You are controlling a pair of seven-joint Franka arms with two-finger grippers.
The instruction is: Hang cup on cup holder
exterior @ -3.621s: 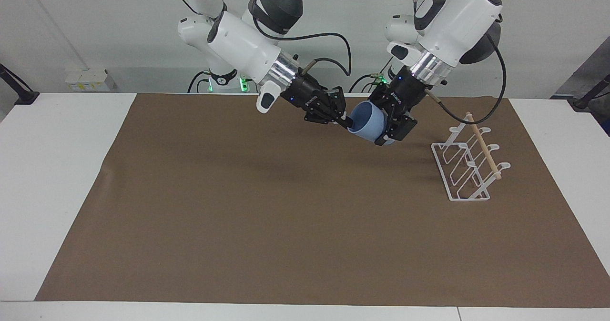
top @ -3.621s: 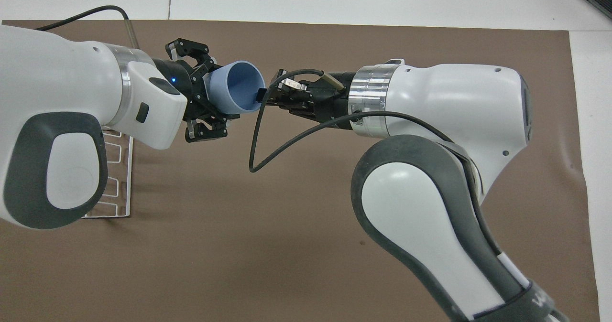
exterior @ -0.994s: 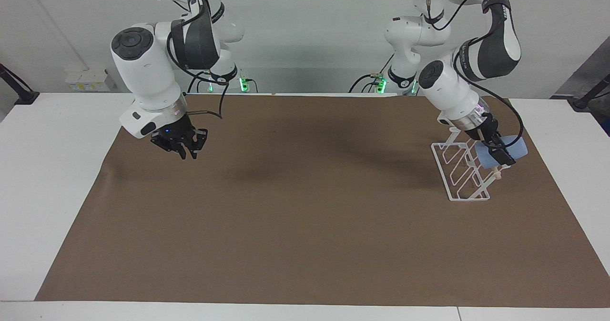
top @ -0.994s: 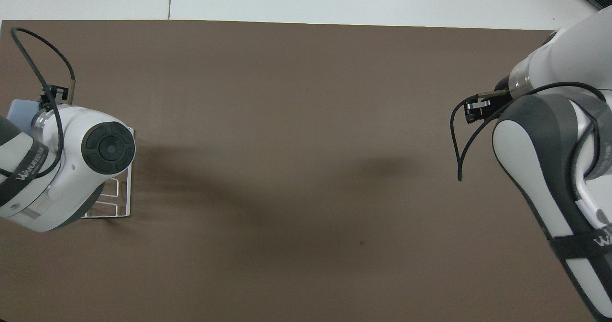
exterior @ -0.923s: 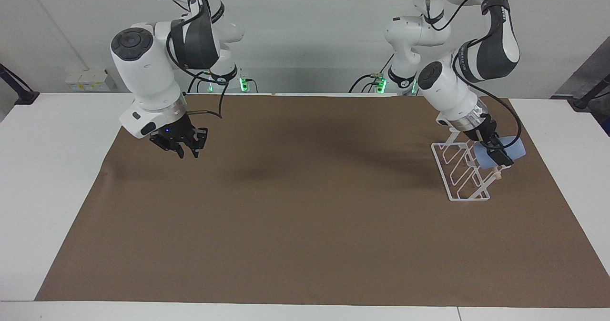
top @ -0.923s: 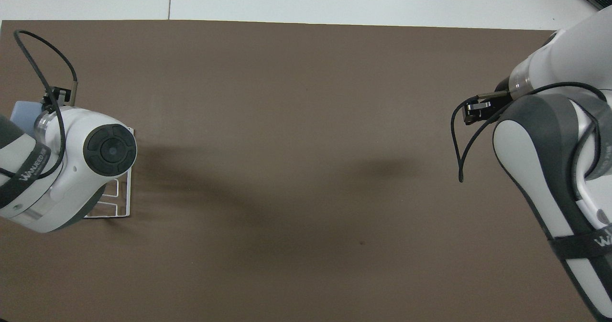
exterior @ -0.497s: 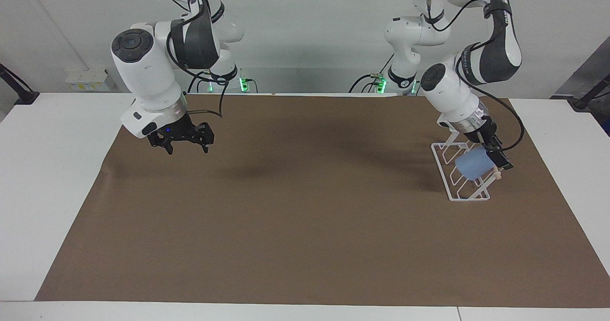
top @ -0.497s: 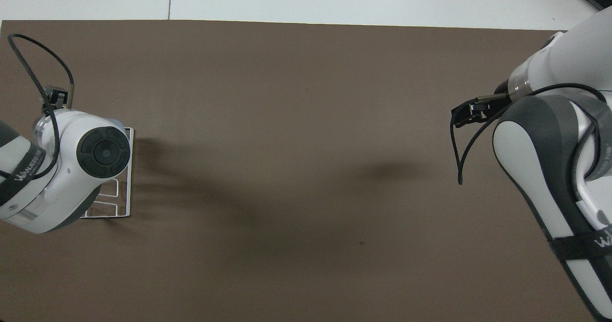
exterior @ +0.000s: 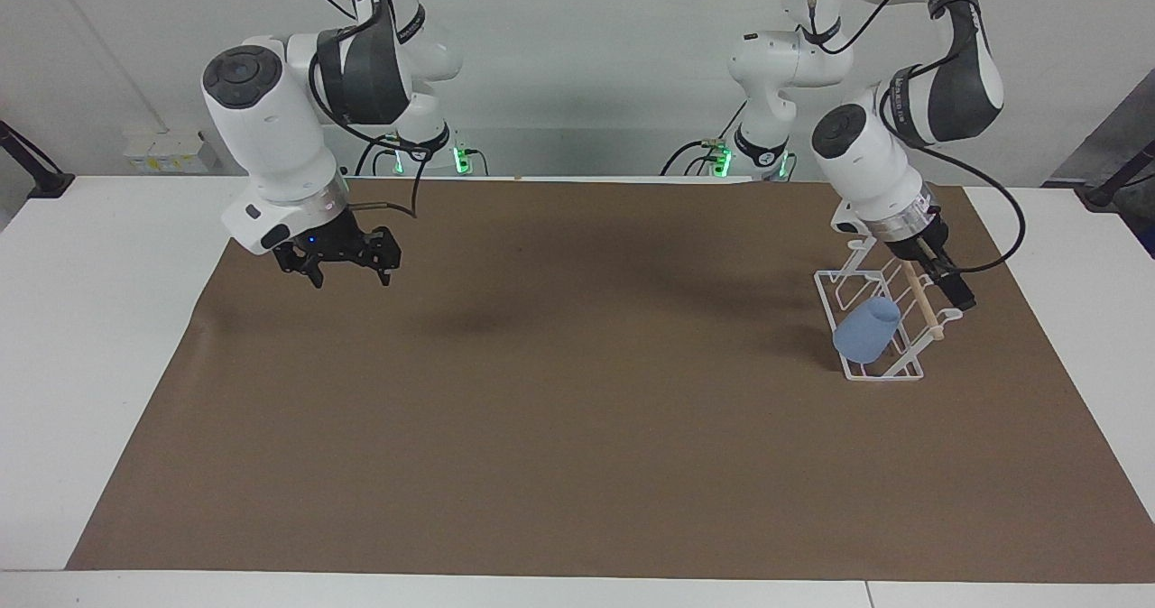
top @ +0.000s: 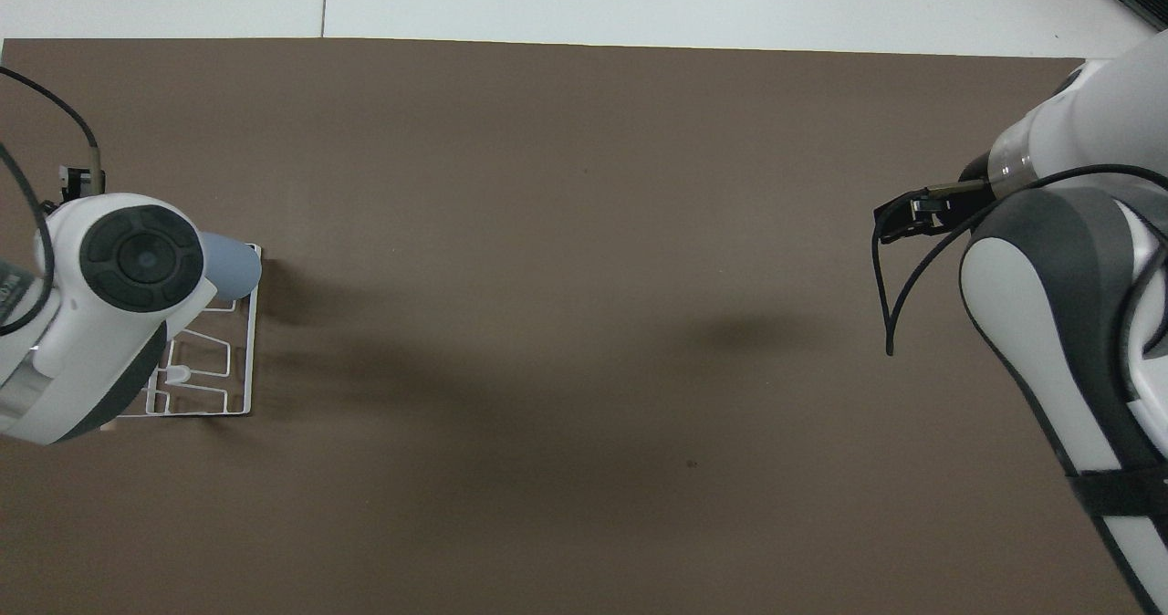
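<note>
The light-blue cup (exterior: 866,329) hangs tilted on a prong of the white wire cup holder (exterior: 836,277), at the holder's end farther from the robots, closed end toward the left arm's end of the table. In the overhead view the cup (top: 234,268) pokes out from under the left arm, above the cup holder (top: 249,359). My left gripper (exterior: 956,292) hovers open just off the wooden dowel (exterior: 920,299), clear of the cup. The right gripper (exterior: 347,270) hangs open and holds nothing, over the brown mat near the right arm's end.
A brown mat (exterior: 577,428) covers most of the white table (exterior: 99,337). The left arm's wrist (top: 119,268) hides much of the holder from above. A looping black cable (top: 890,286) hangs off the right arm's wrist.
The left gripper let go of the cup, which slid down onto the holder's prong; the gripper has moved lower and across to the holder. The right gripper opened and moved lower.
</note>
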